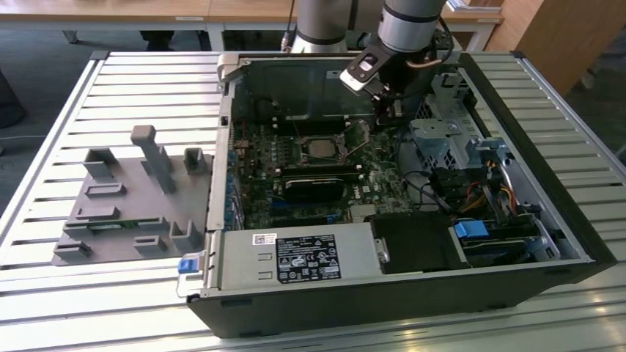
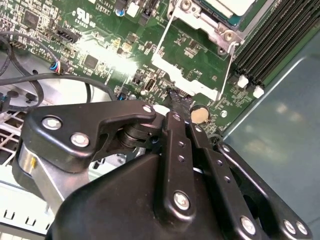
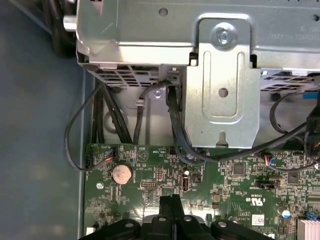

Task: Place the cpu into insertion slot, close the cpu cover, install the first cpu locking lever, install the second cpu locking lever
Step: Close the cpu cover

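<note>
An open black metal computer case lies on the slatted silver aluminium worktop, with a grey plastic fixture plate at the exterior view's left of it. Inside, a silver labelled power-supply box sits beside the green motherboard, which carries a round silver coin battery in both wrist views.

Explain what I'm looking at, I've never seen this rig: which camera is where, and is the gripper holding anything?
One robot arm reaches into an open computer case on a slatted table. The exterior view looks on from off the arm. Both wrist views ride on the arm, looking past the black gripper at the green motherboard. The cpu sits in the insertion slot. The gripper is shut, with nothing seen in it, just beside the slot. A grey fixture tray lies on the exterior view's left.
</note>
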